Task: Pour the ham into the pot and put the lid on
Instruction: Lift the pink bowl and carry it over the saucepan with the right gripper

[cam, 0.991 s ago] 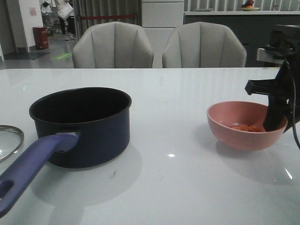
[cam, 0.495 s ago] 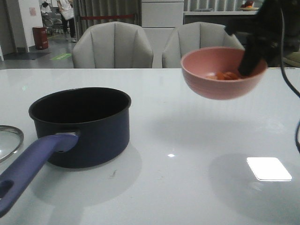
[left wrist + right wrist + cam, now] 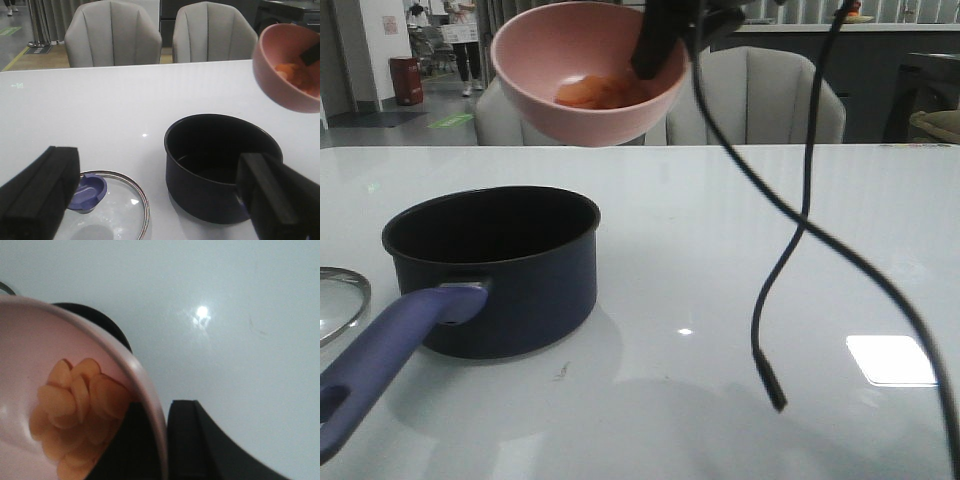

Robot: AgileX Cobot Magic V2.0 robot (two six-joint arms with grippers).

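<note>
Orange-pink ham (image 3: 592, 92) chunks (heaped) in lifted pink bowl (image 3: 582, 110)

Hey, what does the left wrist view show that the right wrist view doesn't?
Only the left wrist view shows the lid lying flat on the table beside the pot, the pot's empty interior, two chairs, and the open left hand. Only the right wrist view shows the right hand clamping the bowl's rim, one finger inside and one outside. Both show the pink bowl with the ham still in it, held above the pot.
</note>
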